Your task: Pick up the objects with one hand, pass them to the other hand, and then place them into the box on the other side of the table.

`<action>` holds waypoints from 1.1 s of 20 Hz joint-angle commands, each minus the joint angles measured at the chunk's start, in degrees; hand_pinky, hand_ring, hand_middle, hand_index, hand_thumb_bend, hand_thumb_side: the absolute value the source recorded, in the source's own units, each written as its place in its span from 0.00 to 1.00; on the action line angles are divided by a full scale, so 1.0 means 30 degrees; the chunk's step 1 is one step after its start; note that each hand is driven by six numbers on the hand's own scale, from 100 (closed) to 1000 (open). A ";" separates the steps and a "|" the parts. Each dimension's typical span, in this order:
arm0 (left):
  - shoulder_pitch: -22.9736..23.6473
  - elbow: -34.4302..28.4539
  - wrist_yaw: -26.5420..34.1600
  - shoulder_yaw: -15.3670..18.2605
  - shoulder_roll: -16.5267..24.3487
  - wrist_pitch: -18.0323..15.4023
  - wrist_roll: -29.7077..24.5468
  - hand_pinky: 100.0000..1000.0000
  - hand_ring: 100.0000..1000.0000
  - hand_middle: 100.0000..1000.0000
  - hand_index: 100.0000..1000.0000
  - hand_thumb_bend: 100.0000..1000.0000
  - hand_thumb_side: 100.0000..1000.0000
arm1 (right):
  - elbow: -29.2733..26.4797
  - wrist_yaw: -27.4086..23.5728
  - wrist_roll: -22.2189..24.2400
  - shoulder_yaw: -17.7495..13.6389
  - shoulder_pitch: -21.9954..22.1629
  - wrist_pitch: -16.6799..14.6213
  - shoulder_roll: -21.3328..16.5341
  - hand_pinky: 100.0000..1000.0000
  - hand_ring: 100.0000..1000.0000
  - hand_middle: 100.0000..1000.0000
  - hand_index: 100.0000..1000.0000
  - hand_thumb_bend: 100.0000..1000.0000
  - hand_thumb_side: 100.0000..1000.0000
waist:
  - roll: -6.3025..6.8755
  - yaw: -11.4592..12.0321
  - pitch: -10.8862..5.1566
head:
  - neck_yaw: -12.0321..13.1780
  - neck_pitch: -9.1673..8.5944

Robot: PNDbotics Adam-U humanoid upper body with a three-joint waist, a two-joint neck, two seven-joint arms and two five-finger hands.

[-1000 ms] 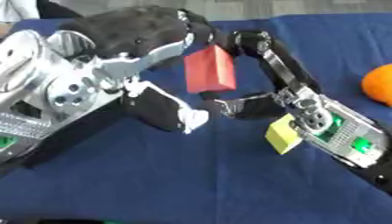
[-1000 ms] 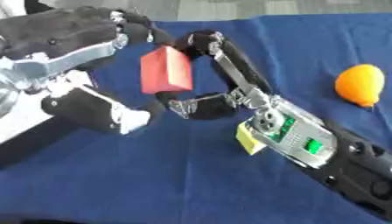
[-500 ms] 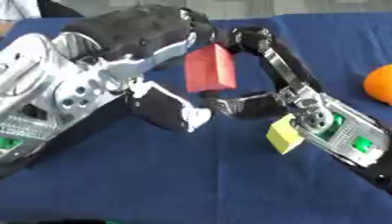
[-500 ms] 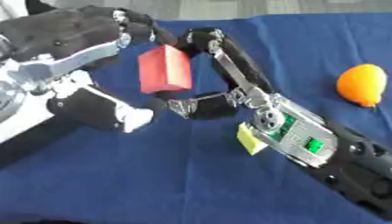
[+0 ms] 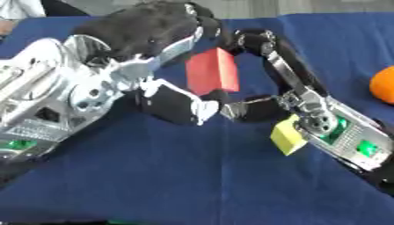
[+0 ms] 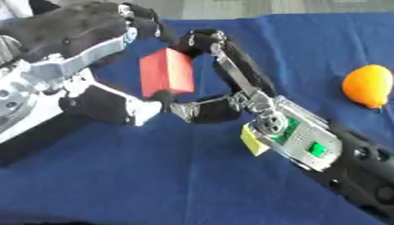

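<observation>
1. On the left, I am holding my left hand (image 5: 146, 39) above the blue surface (image 5: 192, 176), its fingers (image 6: 142, 19) curling over the top of the red block (image 6: 165, 72) while the thumb is coming up beneath it. The block is hanging in mid-air at the centre, tilted, clear of the cloth.

2. Just right of the block, my right hand (image 6: 238, 94) is already holding it, its fingers (image 6: 202, 40) arching round the far upper corner and its thumb under the lower edge. Both hands are gripping the same block, so this looks like the handover itself.

3. The risk I am watching: if I let go with the right before the left is seated, the block is likely tipping out and dropping to the surface. The two thumbs are also crowding each other underneath and could knock it askew.

4. Far right, an orange fruit (image 6: 369, 85) is lying well apart. No box is showing in either view.
</observation>
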 commanded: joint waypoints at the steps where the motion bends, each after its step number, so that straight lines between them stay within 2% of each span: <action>1: -0.0154 -0.0137 -0.0335 0.0105 0.0079 0.1488 -0.1389 0.98 0.84 0.75 0.87 0.18 0.41 | -0.0180 0.0213 -0.0010 -0.0113 -0.0283 -0.0083 -0.0115 0.61 0.51 0.41 0.60 0.23 0.00 | 0.0236 -0.0032 0.0006 | 0.0121 -0.0027; 5: -0.0105 -0.0137 -0.0574 0.0035 0.0033 0.1712 -0.1732 0.98 0.84 0.74 0.87 0.18 0.49 | -0.0180 0.0277 -0.0023 -0.0097 -0.0310 -0.0117 -0.0085 0.61 0.51 0.41 0.60 0.23 0.00 | 0.0248 -0.0053 0.0022 | 0.0158 -0.0027; 15: 0.0096 0.0006 -0.1423 -0.0044 -0.0044 0.2161 -0.2253 0.97 0.83 0.72 0.87 0.21 0.47 | -0.0180 0.0519 -0.0156 -0.0074 -0.0346 -0.0193 -0.0048 0.61 0.51 0.41 0.59 0.23 0.00 | 0.0286 -0.0058 0.0026 | 0.0333 -0.0027; 22: 0.0341 0.1510 -0.2108 -0.0364 -0.0414 0.1603 -0.1827 0.97 0.83 0.72 0.88 0.27 0.47 | -0.0180 0.0607 -0.0159 -0.0020 -0.0402 -0.0177 0.0009 0.61 0.51 0.41 0.59 0.23 0.00 | 0.0315 -0.0081 0.0075 | 0.0441 -0.0027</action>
